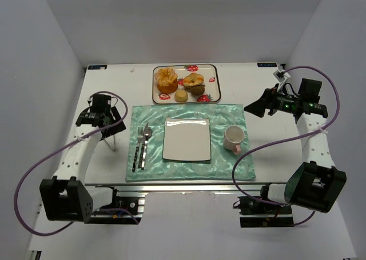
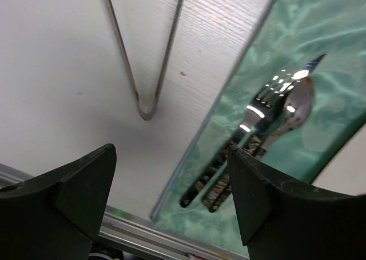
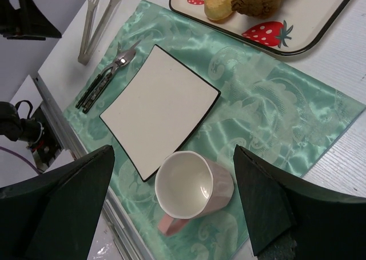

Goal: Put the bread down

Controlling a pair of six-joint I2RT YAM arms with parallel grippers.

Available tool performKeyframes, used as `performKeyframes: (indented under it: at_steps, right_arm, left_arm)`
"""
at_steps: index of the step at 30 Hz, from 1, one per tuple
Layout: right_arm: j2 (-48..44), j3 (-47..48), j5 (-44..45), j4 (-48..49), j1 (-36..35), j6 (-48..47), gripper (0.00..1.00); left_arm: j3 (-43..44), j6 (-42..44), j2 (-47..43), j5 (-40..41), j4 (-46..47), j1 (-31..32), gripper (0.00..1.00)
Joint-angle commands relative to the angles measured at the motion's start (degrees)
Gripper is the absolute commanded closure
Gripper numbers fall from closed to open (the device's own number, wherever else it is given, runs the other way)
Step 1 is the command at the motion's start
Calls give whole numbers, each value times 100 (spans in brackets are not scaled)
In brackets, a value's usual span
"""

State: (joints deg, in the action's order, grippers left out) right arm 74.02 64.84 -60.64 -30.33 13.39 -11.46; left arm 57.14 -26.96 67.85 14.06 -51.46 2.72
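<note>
Left pincer [image 2: 170, 157] open, apparently empty, near tongs [image 2: 146, 115].

Your four bread pieces [image 1: 166, 80] clustered on the far strawberry-print tray [image 1: 214, 89], just beyond the white square plate [image 1: 187, 139].

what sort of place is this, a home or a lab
Probably a lab bench staged as a dining setting: plain white walls, robot arms bolted at the table edge, placemat with plate and mug.
</note>
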Motion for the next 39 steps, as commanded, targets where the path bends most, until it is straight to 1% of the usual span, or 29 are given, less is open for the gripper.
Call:
performKeyframes:
  at_steps: [1,3,5,7,8,10,11,15,19,23,26,29,30,32,33,36,39]
  right_arm:
    - [-89,73,-229,35,15,-111,11]
    - [-116,-49,-238,228,15,12,11]
    - [-133,-120,-229,334,6,152,11]
    - [-168,-182,-211,431,15,223,11]
    - [-168,-182,-176,440,6,232,11]
    - [-168,-191,-167,440,15,250,11]
    - [-160,-173,-159,440,15,250,11]
    - [-90,-86,-158,396,15,285,11]
    - [-63,-42,-88,378,15,285,11]
    - [-19,11,-18,300,15,224,11]
    - [7,90,26,194,41,127,11]
    - [25,125,70,141,85,100,11]
    - [25,126,70,141,94,92,11]
    - [25,117,70,150,120,100,10]
    - [25,99,70,167,138,100,11]
    - [34,82,61,211,155,136,11]
    - [42,90,52,246,155,162,11]
  left_arm:
    - [25,753,210,1,145,-262,12]
    - [60,938,605,-114,181,-491,6]
    - [69,947,877,192,163,-571,4]
    - [-1,1008,1212,246,250,-728,4]
    - [-54,1087,1369,255,468,-781,3]
    - [-342,1228,1467,45,873,-948,2]
    - [-423,1307,1520,-165,1240,-992,2]
    - [-353,1378,2168,-588,1673,-1037,2]
    - [-283,1387,2635,-432,1955,-1037,2]
    - [-20,1422,2978,-291,2184,-1098,3]
    - [191,1378,3250,-238,2228,-1221,5]
    - [446,1334,3462,-194,2246,-1327,10]
    - [481,1308,3497,-194,2237,-1379,16]
    - [499,1255,3541,-255,2228,-1406,25]
    - [430,1246,3516,-273,2263,-1406,31]
    - [167,1193,3279,-430,2430,-1397,34]
    - [16,1149,2955,-554,2518,-1406,45]
